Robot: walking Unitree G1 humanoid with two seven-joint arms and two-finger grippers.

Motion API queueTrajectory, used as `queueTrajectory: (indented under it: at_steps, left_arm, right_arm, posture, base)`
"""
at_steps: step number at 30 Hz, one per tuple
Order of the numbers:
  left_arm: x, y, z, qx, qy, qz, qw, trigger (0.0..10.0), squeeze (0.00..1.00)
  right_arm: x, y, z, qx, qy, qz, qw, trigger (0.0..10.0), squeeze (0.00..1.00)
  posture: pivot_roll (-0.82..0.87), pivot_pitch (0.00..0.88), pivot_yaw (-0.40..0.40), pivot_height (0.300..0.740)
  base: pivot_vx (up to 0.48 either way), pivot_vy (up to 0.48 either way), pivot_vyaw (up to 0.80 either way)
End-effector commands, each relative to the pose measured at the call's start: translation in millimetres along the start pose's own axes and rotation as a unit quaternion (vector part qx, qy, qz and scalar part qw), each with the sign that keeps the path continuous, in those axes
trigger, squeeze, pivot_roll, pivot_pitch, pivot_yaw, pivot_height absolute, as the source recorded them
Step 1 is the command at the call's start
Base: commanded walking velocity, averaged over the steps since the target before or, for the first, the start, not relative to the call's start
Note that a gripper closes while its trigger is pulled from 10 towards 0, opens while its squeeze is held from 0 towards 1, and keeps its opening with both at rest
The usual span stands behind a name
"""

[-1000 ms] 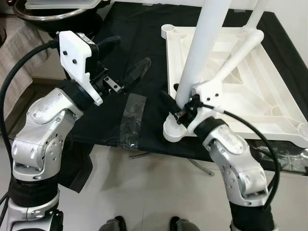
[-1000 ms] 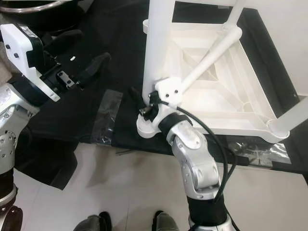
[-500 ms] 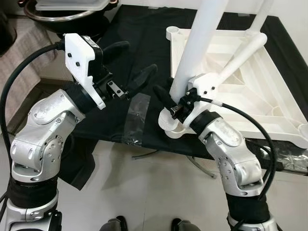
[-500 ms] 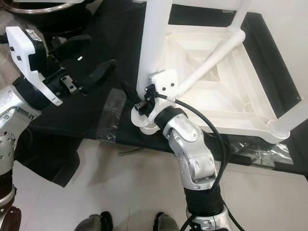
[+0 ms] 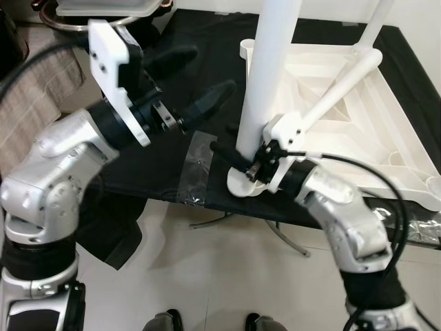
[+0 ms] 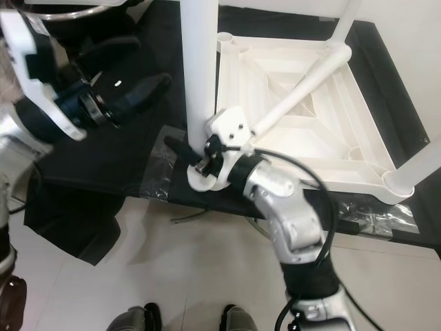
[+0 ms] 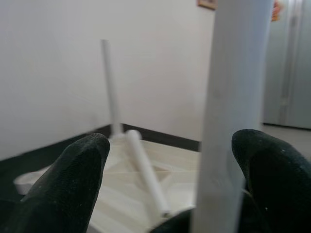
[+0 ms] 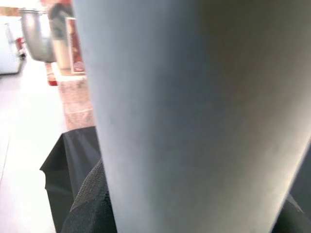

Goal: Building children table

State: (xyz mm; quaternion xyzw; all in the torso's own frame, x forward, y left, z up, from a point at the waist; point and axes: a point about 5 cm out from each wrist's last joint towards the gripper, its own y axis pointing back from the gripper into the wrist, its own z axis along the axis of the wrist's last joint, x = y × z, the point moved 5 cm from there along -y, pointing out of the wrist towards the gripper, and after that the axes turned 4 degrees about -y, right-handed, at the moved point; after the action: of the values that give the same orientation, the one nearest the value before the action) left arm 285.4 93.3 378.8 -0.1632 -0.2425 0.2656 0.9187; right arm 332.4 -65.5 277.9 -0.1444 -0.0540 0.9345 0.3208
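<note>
Right gripper (image 5: 238,160) is clamped on one upright white table leg (image 5: 265,83) near its flared foot, over the black cloth's (image 5: 165,148) edge. One inverted tabletop (image 5: 344,117) lies alongside. Left gripper (image 5: 200,83) gapes wide, empty, near that leg.

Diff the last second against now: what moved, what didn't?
The left gripper, fingers open, has moved in toward the tall white plastic table leg; the leg stands between its fingertips in the left wrist view. The right gripper stays shut on the leg's lower end, whose base has shifted slightly at the edge of the black cloth. The upturned white tabletop stayed put.
</note>
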Motion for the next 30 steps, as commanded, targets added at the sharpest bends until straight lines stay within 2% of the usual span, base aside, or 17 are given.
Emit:
queueTrajectory:
  at_steps: [1,2,5,8,10,12,18,19,26,30]
  left_arm:
    - [-5.9,-0.6,2,0.001,0.016,-0.032,0.999,10.0,0.00]
    - [-10.8,-6.1,2,-0.004,0.038,-0.050,0.998,10.0,0.00]
    - [-12.8,-8.0,2,-0.006,0.044,-0.057,0.997,10.0,0.00]
    - [-21.8,-18.7,3,-0.016,0.057,-0.077,0.995,10.0,0.00]
    - [-21.8,-18.7,3,-0.016,0.057,-0.077,0.995,10.0,0.00]
    - [-22.2,-26.4,4,-0.028,0.060,-0.077,0.995,10.0,0.00]
    - [-17.8,-39.8,18,-0.056,0.044,-0.078,0.994,10.0,0.00]
    - [-17.6,-41.0,20,-0.055,0.035,-0.081,0.995,0.0,0.00]
    - [-19.2,-42.2,19,-0.028,-0.009,-0.107,0.994,0.0,0.00]
    - [-15.4,-37.4,16,-0.005,-0.022,-0.122,0.992,0.0,0.00]
  right_arm:
    - [0.7,-1.1,8,-0.017,0.012,0.016,1.000,10.0,0.00]
    - [6.4,-4.6,13,-0.017,0.024,0.040,0.999,10.0,0.00]
    - [9.2,-5.8,13,-0.017,0.025,0.048,0.998,10.0,0.00]
    - [24.9,-12.5,12,-0.014,0.032,0.079,0.996,10.0,0.00]
    - [24.9,-12.5,12,-0.014,0.032,0.079,0.996,10.0,0.00]
    - [35.1,-18.2,7,-0.007,0.026,0.089,0.996,10.0,0.00]
    - [48.3,-25.8,-9,0.020,0.002,0.091,0.996,10.0,0.00]
    - [49.2,-26.2,-11,0.024,-0.001,0.091,0.996,10.0,0.00]
    - [48.8,-26.3,-14,0.030,-0.013,0.082,0.996,10.0,0.00]
    - [43.4,-25.6,-14,0.032,-0.012,0.072,0.997,10.0,0.00]
  posture:
    - [-0.02,0.167,-0.004,0.740]
    - [-0.02,0.159,-0.002,0.740]
    - [-0.02,0.157,-0.002,0.740]
    - [-0.02,0.150,-0.005,0.740]
    - [-0.02,0.150,-0.005,0.740]
    - [-0.02,0.144,-0.009,0.740]
    - [-0.03,0.141,-0.011,0.740]
    - [-0.03,0.141,-0.011,0.740]
    - [-0.03,0.141,-0.013,0.740]
    - [-0.03,0.141,-0.013,0.740]
  base:
    - [0.000,0.000,0.00]
    - [0.000,0.000,0.00]
    - [0.000,0.000,0.00]
    - [0.000,0.000,0.00]
    - [0.000,0.000,0.00]
    - [0.000,0.000,0.00]
    - [0.000,0.000,0.00]
    - [0.000,0.000,0.00]
    - [0.000,0.000,0.00]
    - [0.000,0.000,0.00]
